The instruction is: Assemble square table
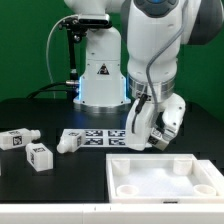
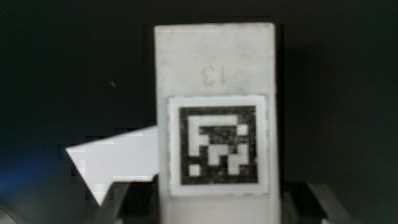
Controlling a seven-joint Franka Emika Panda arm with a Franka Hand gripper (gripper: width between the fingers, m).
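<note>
End effector (image 1: 150, 138) clamped on a tagged leg (image 2: 214, 90), hovering just beyond the square panel's (image 1: 160, 158) far rim on the counter, prob. to set it down there.

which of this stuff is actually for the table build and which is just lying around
For the job:
- square panel
- three loose legs
- fourth leg, gripped in the fingers

Just lying there:
- marker board
</note>
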